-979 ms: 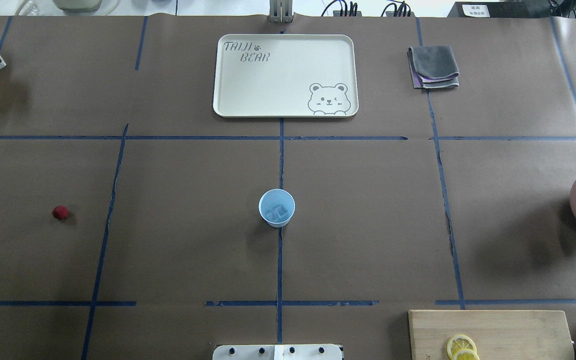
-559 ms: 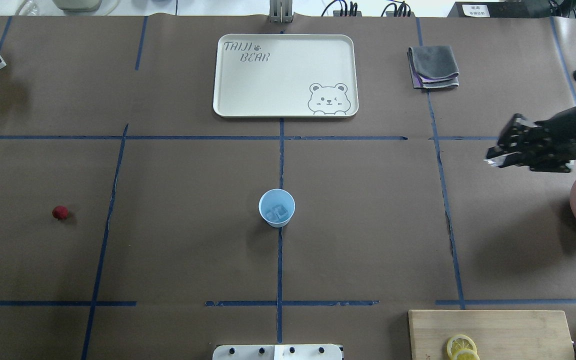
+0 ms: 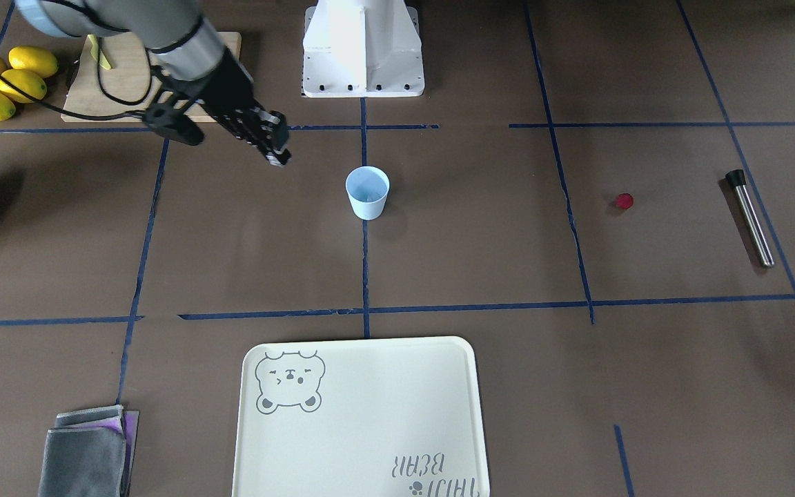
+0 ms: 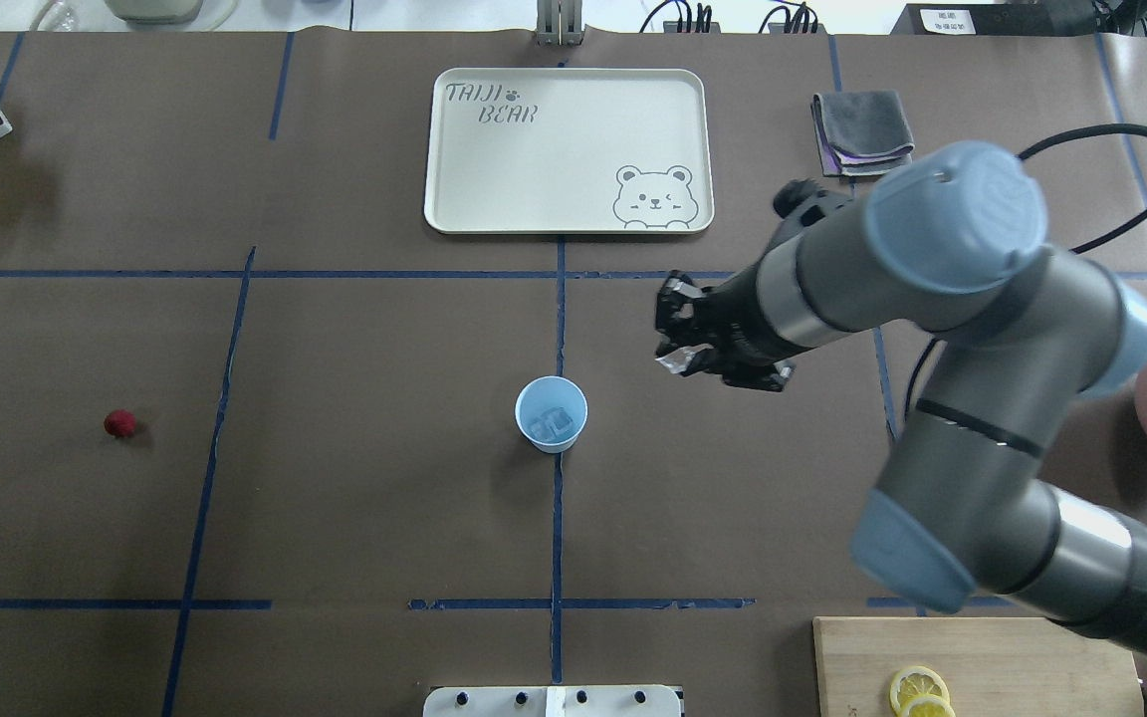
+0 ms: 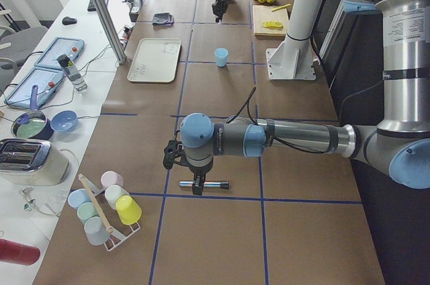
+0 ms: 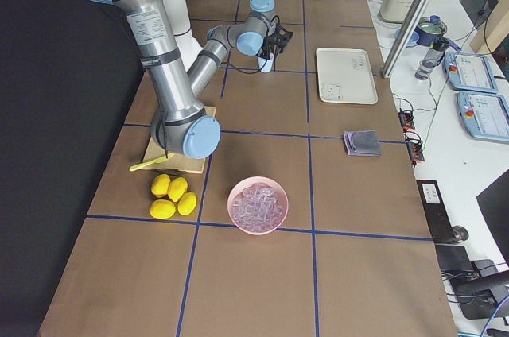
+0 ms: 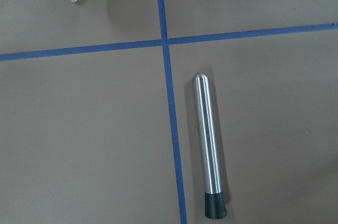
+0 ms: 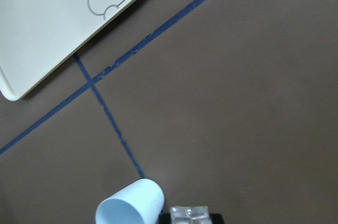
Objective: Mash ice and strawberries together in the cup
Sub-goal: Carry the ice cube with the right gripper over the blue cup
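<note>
Clear, whitish ice chunk [image 4: 674, 358] clamped in the closed right gripper [image 4: 675, 337], held above the brown paper-covered surface [image 4: 384, 498], near the small light blue plastic cup [image 4: 552, 413] but not yet over its mouth. More ice [image 4: 551, 426] already at the cup bottom. Small dark red strawberry piece [image 4: 119, 424] on the surface, well apart from the cup, on the robot's left. Left gripper [image 5: 197, 181] poised over the steel muddler with black end cap [image 7: 208, 145]; open.

Probable faults:
- Early release: risk of a rim strike or a chunk lost on the surface. Centre over the mouth before opening.
- Low approach: risk of clipping and tipping the light, unrestrained cup. Keep clearance.
- Slippery ice: possible slip from the grip in transit.
- Mashing without the strawberry piece: incomplete result. Load first.
</note>
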Tool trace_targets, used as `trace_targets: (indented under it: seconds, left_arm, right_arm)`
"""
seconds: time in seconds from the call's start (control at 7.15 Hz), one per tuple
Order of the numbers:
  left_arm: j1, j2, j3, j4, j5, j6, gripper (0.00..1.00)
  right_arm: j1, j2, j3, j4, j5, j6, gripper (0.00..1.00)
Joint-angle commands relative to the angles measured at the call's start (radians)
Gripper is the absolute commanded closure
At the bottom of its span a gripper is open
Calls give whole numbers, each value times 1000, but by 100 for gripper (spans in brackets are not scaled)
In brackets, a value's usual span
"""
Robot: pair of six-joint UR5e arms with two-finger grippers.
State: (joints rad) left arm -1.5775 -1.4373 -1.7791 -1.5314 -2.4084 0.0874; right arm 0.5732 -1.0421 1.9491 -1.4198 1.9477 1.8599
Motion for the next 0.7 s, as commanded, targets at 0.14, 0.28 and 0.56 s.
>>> trace_targets:
  seconds: [0.14,0.28,0.56]
  left_arm:
    - [1,0,0,0,-2,2,0]
    - [1,0,0,-1,-18,2,0]
    - [1,0,0,-1,-21,2,0]
  right_arm:
    - [-90,194,-196,-24,-118,67,99]
    - [-110,182,-197,-24,-119,65,93]
    - [-131,172,-205,-24,-128,64,64]
